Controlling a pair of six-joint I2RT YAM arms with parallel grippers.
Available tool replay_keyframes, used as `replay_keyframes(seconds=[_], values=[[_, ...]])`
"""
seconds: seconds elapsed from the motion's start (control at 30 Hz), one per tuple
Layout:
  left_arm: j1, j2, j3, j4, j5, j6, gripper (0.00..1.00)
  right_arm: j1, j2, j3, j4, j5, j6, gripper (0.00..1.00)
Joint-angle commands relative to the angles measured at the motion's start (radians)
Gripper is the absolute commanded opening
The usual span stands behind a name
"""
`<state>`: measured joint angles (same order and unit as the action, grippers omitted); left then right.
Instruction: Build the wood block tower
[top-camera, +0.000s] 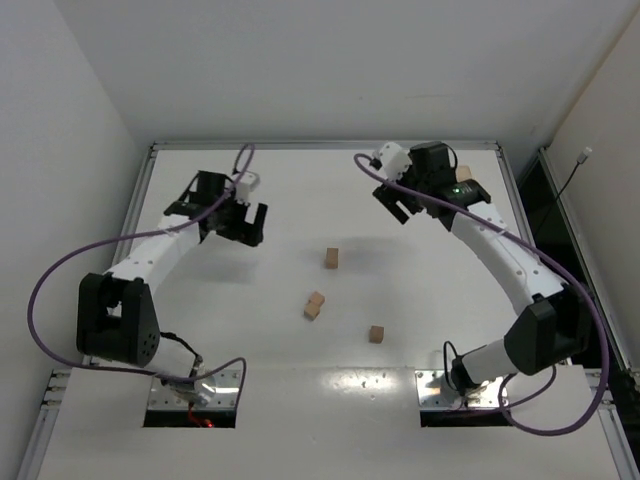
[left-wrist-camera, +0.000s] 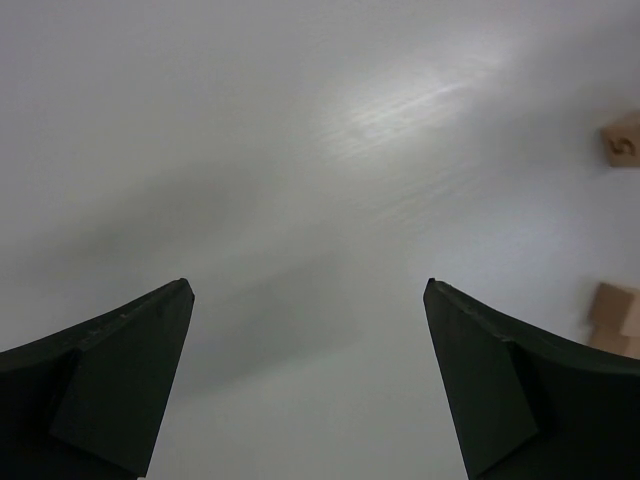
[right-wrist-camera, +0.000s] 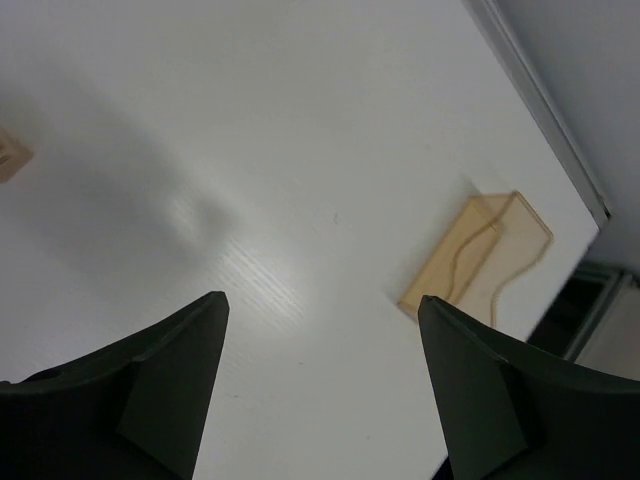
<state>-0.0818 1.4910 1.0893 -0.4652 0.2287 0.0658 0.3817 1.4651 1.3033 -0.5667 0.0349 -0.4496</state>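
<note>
While left pincer (top-camera: 246, 233) and right pincer (top-camera: 395, 209) gape, cubes (top-camera: 332, 258) sit well inside table (top-camera: 300, 190) edges.

Cubes just lying loose on the table (top-camera: 250, 330): far cube (top-camera: 332, 258), touching pair (top-camera: 314, 306), near cube (top-camera: 376, 334). Left gripper (top-camera: 243, 224) and right gripper (top-camera: 397, 205) hang off to the sides, jaws spread.

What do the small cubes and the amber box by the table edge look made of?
Cubes: apparently bare wood, with a matte light-brown finish and no shine. Amber box: likely smooth translucent plastic, since inner edges show through its walls.
</note>
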Motion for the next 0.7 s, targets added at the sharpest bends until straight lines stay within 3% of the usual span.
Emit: replay_keyframes(seconds=[0.0, 0.07, 0.2, 0.23, 0.27, 0.37, 0.53, 0.57, 0.67], values=[[-0.161, -0.095, -0.034, -0.044, -0.09, -0.021, 1.0, -0.041, -0.069, 0.002, 0.117, 0.17, 0.146, 0.73], [-0.249, -0.107, -0.045, -0.044, -0.124, -0.044, 1.0, -0.055, -0.116, -0.047, 0.19, 0.276, 0.186, 0.68], [-0.353, -0.097, -0.02, -0.082, -0.076, -0.089, 1.0, -0.088, -0.138, -0.061, 0.116, 0.206, 0.138, 0.68], [-0.375, -0.097, -0.02, -0.082, -0.066, -0.089, 1.0, -0.098, -0.165, -0.061, 0.084, 0.163, 0.138, 0.71], [-0.397, -0.097, -0.029, -0.092, -0.096, -0.089, 1.0, -0.098, -0.182, -0.09, 0.074, 0.119, 0.138, 0.83], [-0.46, -0.086, -0.029, -0.101, -0.21, -0.089, 1.0, -0.107, -0.222, -0.179, 0.074, 0.038, 0.163, 1.0], [-0.561, -0.075, 0.009, -0.142, -0.342, -0.133, 0.95, -0.116, -0.217, -0.242, 0.041, -0.001, 0.259, 1.0], [-0.57, -0.075, 0.009, -0.151, -0.389, -0.142, 0.92, -0.116, -0.201, -0.233, 0.022, 0.026, 0.285, 0.91], [-0.592, -0.04, 0.009, -0.151, -0.433, -0.164, 0.87, -0.159, -0.14, -0.202, -0.012, 0.076, 0.362, 0.87]])
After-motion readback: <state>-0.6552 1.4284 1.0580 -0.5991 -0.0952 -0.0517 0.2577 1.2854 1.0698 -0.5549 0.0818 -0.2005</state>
